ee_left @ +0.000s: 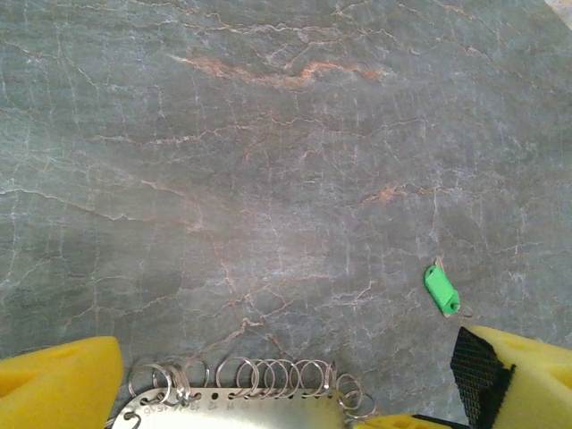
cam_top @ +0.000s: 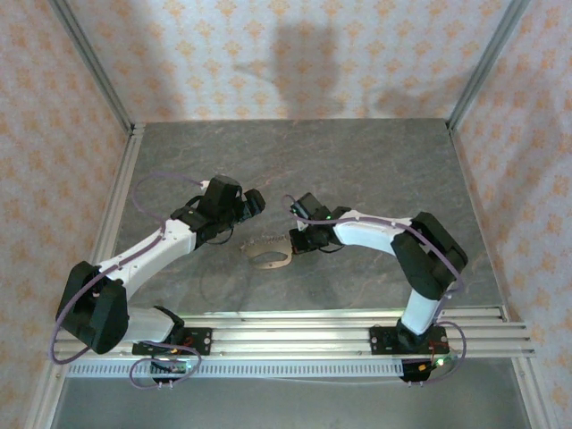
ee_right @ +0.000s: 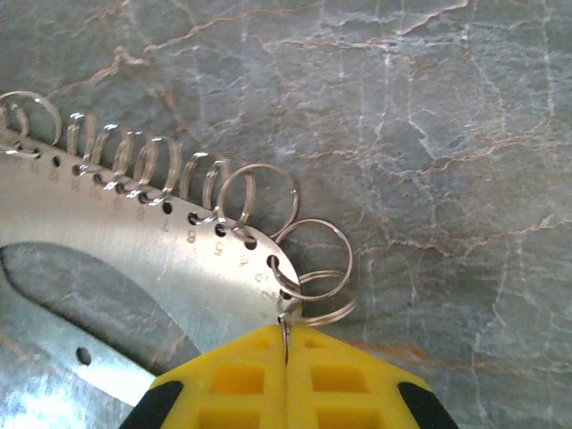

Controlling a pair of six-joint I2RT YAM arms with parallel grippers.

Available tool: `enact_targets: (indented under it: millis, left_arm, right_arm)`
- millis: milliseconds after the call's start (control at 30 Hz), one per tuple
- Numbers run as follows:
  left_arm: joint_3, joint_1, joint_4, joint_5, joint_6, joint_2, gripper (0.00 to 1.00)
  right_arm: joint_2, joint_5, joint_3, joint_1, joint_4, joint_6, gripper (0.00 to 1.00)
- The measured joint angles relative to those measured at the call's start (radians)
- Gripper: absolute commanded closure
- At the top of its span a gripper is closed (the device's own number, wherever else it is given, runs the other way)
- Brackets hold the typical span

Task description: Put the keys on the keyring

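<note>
Right gripper is clamped shut on the tip of the keyring, by its row of split rings. Left gripper hangs wide open over it, empty.

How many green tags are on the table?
1. The green tag lies on the table, apart from the row of rings, right of them in the left wrist view. More may hide under the arms.
</note>
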Motion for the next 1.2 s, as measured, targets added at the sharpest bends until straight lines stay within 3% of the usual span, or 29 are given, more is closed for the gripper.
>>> enact_targets:
  millis: [367,800,867,1000,1200]
  left_arm:
    - [0.033,0.011,-0.004,0.080,0.056,-0.035,0.09]
    - [0.035,0.019,0.055,0.222,0.138,-0.141,0.41]
    - [0.035,0.019,0.075,0.249,0.140,-0.141,0.40]
    - [0.035,0.019,0.089,0.274,0.165,-0.141,0.26]
    - [0.035,0.019,0.059,0.232,0.187,-0.154,0.21]
  right_arm:
    - [-0.268,-0.230,0.059,-0.038,0.014,-0.115,1.00]
    - [-0.375,-0.406,-0.030,-0.177,0.245,0.022,1.00]
    - [-0.379,-0.409,-0.030,-0.187,0.265,0.036,1.00]
    - [-0.380,-0.395,-0.029,-0.188,0.268,0.055,1.00]
    - [-0.347,-0.349,-0.026,-0.188,0.268,0.075,1.00]
